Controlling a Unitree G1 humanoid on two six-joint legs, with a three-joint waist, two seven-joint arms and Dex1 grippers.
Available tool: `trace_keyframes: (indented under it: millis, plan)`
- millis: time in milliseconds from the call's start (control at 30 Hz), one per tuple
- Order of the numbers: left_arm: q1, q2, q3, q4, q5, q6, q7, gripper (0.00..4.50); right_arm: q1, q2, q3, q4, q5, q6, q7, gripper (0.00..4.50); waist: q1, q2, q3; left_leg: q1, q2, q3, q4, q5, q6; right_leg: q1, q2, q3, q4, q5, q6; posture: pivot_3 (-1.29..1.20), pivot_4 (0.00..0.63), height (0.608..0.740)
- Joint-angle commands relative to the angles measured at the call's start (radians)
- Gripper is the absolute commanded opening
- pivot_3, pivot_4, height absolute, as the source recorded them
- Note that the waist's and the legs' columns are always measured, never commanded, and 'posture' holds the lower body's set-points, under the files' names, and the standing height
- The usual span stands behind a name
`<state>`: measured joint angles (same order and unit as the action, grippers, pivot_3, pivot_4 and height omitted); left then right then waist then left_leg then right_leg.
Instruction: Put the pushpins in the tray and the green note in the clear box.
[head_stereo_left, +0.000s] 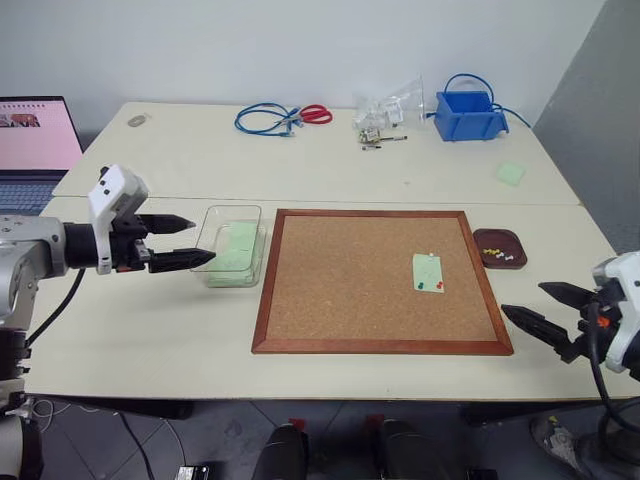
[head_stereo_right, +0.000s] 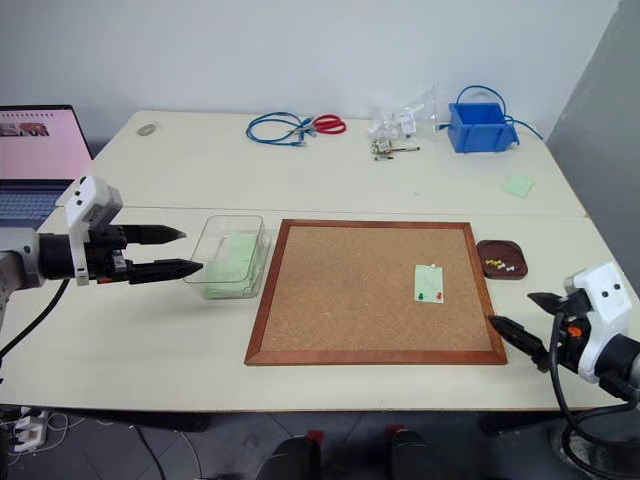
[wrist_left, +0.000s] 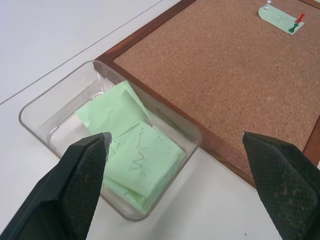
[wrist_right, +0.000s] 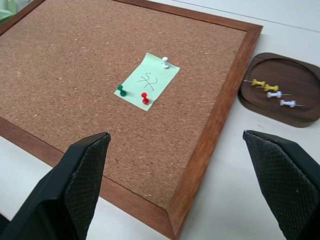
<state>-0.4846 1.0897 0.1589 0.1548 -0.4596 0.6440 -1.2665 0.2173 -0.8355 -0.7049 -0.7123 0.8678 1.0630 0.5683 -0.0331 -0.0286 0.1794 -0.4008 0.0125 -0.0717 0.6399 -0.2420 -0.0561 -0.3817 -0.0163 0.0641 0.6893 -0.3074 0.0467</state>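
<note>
- right black two-finger gripper (head_stereo_left: 540, 306) at lower right of the head view, off the lower right corner of the wood-framed cork board (head_stereo_left: 330, 290); fingers spread wide, nothing held
- left black two-finger gripper (head_stereo_left: 186, 241) at left of the head view, just beside the clear rectangular plastic box (head_stereo_left: 213, 217); also spread wide, nothing held
- step in hand, as I judge it: pull the first pin from the note, probably with the right gripper since it sits nearer
- to do it well: narrow the fingers a lot before closing, pin heads are tiny; come down over one head, pinch the head not the paper, pull straight out of the cork so the note does not tear or lift
- take the red and green pair first or the white one first, but leave the note pinned by something until the last pull, else it may slide
- pale green paper note (wrist_right: 148, 81) lies flat in the right half of the board, scribble in the middle, slightly taller than wide
- pushpins on it: red round-headed pin (wrist_right: 145, 98) and green round-headed pin (wrist_right: 121, 90) at one end, white pin (wrist_right: 165, 62) at the opposite end
- small dark brown shallow tray (wrist_right: 295, 75) with rounded corners sits on the table just right of the board frame; yellow and white pins already in it
- clear box just left of the board already holds several green slips (wrist_left: 132, 155); room on top for one more
</note>
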Motion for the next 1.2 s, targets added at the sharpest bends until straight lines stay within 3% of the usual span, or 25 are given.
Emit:
trace_keyframes:
  millis: [33,367,467,533,600,867,1200]
  plan:
    - [-0.013,0.018,0.034,-0.023,-0.013,-0.006,-0.003,4.44,-0.013,-0.020,-0.001,-0.005,0.018,-0.011,0.005,4.50,0.000,0.000,0.000,0.000,0.000,0.000,0.000,0.000,0.000,0.000,0.000,0.000,0.000,0.000,0.000,0.00,0.150,0.740]
    - [-0.069,-0.057,0.015,-0.080,-0.039,0.047,0.071,4.44,-0.038,-0.012,0.049,-0.001,0.010,-0.025,-0.035,4.50,0.001,0.000,0.000,0.000,0.000,0.000,0.000,0.000,0.000,0.000,0.000,0.000,0.000,0.000,0.000,0.00,0.150,0.740]
    - [-0.121,-0.143,-0.026,-0.155,-0.065,0.080,0.113,4.44,-0.095,0.016,0.114,-0.016,0.018,-0.032,-0.085,4.50,0.000,0.000,0.000,0.000,0.000,0.000,0.000,0.000,0.000,0.001,0.000,0.000,0.000,0.000,0.000,0.00,0.150,0.740]
    - [-0.143,-0.257,-0.109,-0.231,-0.059,0.075,0.159,4.07,-0.177,0.044,0.219,-0.006,-0.019,-0.055,-0.128,4.50,0.000,0.000,0.000,0.000,0.000,-0.001,0.001,0.000,0.000,0.002,0.000,-0.001,-0.001,0.000,0.000,0.00,0.150,0.740]
    - [-0.133,-0.312,-0.160,-0.264,-0.035,0.049,0.180,3.84,-0.222,0.054,0.282,0.007,-0.052,-0.073,-0.149,4.50,0.000,0.000,0.000,0.000,0.000,-0.001,0.002,0.000,0.000,0.003,0.000,-0.001,-0.001,0.000,0.000,0.00,0.150,0.740]
    - [-0.143,-0.610,-0.273,-0.171,0.068,-0.087,0.358,2.40,-0.354,0.115,0.486,0.148,-0.211,-0.185,-0.167,4.50,0.002,0.000,0.000,0.000,-0.001,-0.001,0.004,0.000,0.000,0.002,0.000,0.000,-0.001,0.001,0.001,0.00,0.150,0.740]
    - [-0.117,-0.719,-0.356,-0.047,0.179,-0.216,0.394,0.42,-0.411,0.197,0.566,0.300,-0.341,-0.320,-0.165,4.50,0.000,0.000,0.000,0.000,-0.002,-0.001,0.004,0.000,0.000,0.002,-0.001,0.000,0.000,0.001,0.001,0.00,0.150,0.740]
